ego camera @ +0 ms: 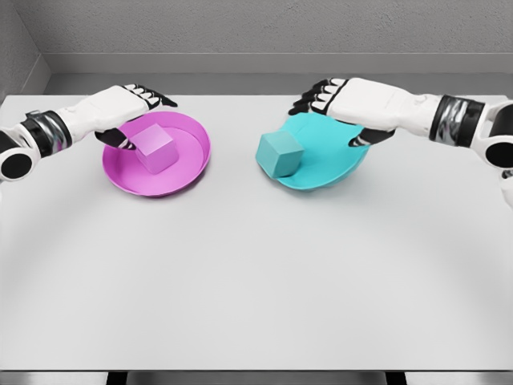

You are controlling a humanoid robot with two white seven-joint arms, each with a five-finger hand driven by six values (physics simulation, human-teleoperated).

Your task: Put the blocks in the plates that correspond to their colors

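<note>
While two plates show, each holds one block.

Bare simulated test room: plain white table (256,305), grey walls (264,28), no furnishings.

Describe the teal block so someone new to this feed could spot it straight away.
On the white table sit two plates; take the teal plate on the right, under the right hand. The teal block sits at that plate's left rim. Its neighbour, the pink block, lies in the pink plate.
</note>
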